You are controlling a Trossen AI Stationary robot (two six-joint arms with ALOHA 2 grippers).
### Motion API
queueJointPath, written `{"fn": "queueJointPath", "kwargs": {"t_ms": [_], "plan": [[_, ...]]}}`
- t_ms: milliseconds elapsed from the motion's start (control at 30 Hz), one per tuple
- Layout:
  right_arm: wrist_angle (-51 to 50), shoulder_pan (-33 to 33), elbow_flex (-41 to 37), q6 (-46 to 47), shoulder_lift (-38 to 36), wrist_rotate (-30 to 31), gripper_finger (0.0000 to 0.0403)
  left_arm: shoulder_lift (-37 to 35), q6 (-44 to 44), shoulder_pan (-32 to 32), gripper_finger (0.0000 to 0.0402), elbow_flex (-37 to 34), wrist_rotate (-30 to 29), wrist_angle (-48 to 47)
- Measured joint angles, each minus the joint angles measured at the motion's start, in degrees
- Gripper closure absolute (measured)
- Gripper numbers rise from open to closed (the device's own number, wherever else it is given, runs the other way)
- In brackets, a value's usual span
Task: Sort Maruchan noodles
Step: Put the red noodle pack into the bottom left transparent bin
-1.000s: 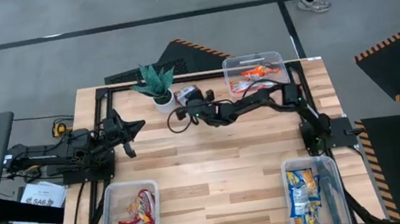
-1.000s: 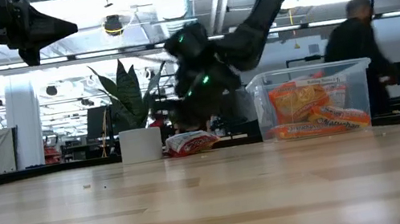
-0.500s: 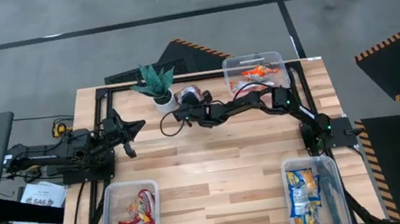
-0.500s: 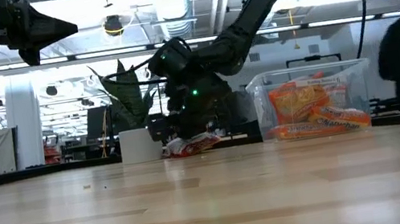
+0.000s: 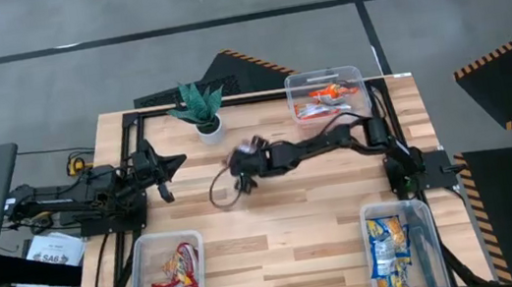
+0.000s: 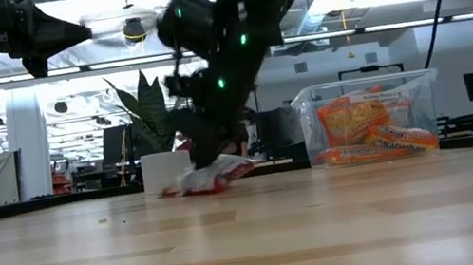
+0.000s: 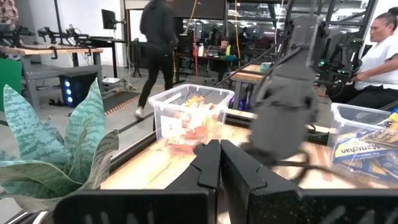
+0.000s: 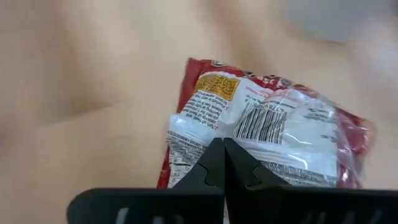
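A red-white Maruchan packet [image 8: 261,124] is under my right gripper [image 8: 224,155], which presses on it with shut, empty fingers over the middle of the table [image 5: 244,162]. In the low view the packet [image 6: 207,177] is tilted below the gripper [image 6: 219,140]. My left gripper [image 5: 177,160] waits shut at the table's left side, held high [image 6: 56,33], touching nothing. More red-white packets lie in the near-left bin [image 5: 170,279], blue-yellow ones in the near-right bin [image 5: 399,249], orange ones in the far bin [image 5: 327,92]. My right gripper presses on the red-white packet with its two shut fingers, on the printed back near the barcode. The fingers come from above, slanting down. The packet is tilted below them; whether its low end touches the wood I cannot tell.
A small green plant in a white pot [image 5: 200,106] stands near the far edge, left of the far bin. A dark cable loop [image 5: 222,189] lies beside the right gripper. Bare wood [image 5: 277,230] stretches between the two near bins. People sit and walk in the room beyond.
My right gripper went to the packet beside the plant pot, came down on it with shut fingers, then moved toward the table's near side, bringing the packet away from the far edge to the table's middle. Whether the packet still touches the table I cannot tell.
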Motion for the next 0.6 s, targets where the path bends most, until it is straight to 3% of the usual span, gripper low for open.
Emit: {"fn": "queueJointPath", "kwargs": {"t_ms": [200,300,433,600], "plan": [[3.22,6.87,-0.04,-4.51,-0.06,-18.73,0.0392,0.0,-0.09,0.0,0.0401,0.0,0.09,0.02],[8.89,10.17,-0.13,-6.64,0.45,-23.95,0.0392,0.0,-0.09,0.0,0.0401,0.0,0.09,0.02],[12.58,13.88,-0.56,-12.65,-0.91,-24.43,0.0389,0.01,-0.06,0.0,0.0401,0.0,-0.18,0.02],[9.44,14.91,-0.43,-16.44,-8.31,-18.08,0.0376,0.02,0.24,0.0,0.0401,0.0,-0.39,-0.16]]}}
